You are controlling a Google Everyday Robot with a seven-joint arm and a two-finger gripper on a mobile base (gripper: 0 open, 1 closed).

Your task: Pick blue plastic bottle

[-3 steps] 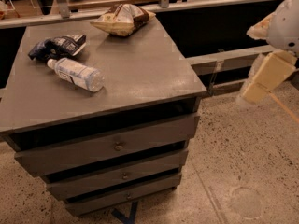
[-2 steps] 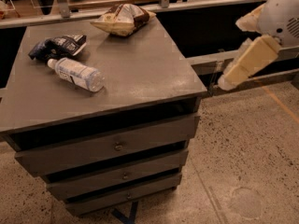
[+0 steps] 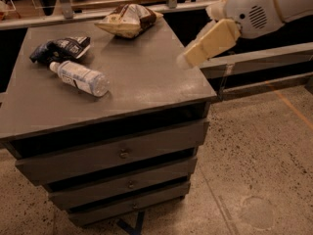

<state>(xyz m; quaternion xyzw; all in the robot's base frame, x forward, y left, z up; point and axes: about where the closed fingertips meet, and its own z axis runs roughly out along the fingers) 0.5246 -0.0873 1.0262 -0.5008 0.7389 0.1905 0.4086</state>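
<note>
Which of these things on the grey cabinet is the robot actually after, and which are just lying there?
For the job: blue plastic bottle, lying on its side; gripper, above the right edge of the cabinet.
Just lying about: dark blue snack bag; tan-and-white chip bag.

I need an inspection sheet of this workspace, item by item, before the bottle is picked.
Surface: grey cabinet top, three drawers below.
Job's things: bottle lies on its side at the left, cap toward the back, not held.
Clutter: dark bag beside the cap; tan bag at the back edge.
Grippers: gripper above the top's right edge, apart from the bottle.
Cables: nothing seen.
Surroundings: speckled floor; rail behind.
</note>
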